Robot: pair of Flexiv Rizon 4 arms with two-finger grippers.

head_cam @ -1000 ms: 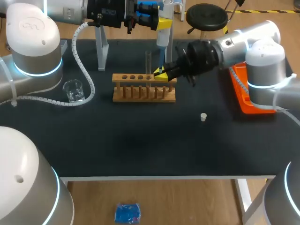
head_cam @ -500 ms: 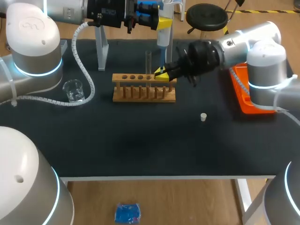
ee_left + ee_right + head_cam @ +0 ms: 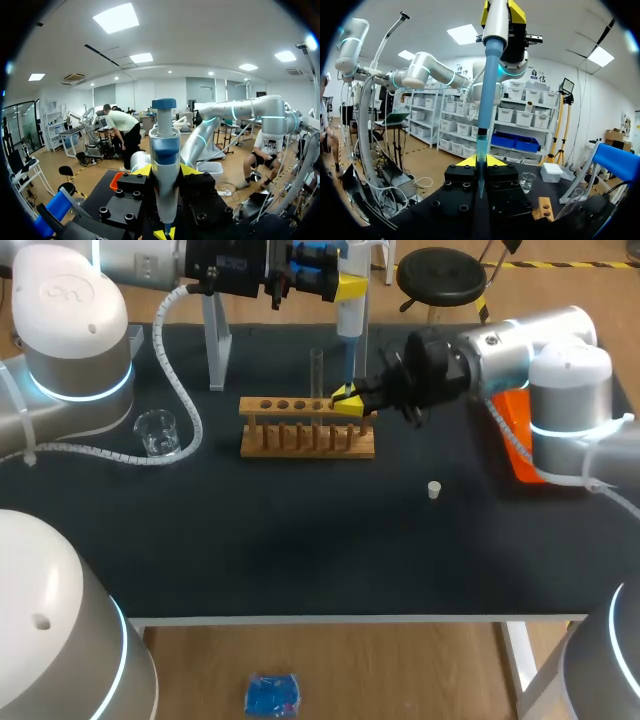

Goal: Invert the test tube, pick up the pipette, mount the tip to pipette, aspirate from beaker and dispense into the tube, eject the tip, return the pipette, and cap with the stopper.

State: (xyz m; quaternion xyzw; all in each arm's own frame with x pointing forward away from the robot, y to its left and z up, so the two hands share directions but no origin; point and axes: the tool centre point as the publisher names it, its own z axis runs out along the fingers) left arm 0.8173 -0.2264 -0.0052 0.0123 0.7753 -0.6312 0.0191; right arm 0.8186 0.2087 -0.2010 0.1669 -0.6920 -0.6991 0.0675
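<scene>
Left hand (image 3: 346,285) pinches slim white pipette (image 3: 348,325); right hand (image 3: 346,400) pinches its tapered translucent tip (image 3: 481,150)

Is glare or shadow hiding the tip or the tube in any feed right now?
Head view: even light, no glare on the table; the clear test tube reads faintly. Right wrist view: backlit from above, yet the tip stands out. Left wrist view: pipette well lit.
</scene>
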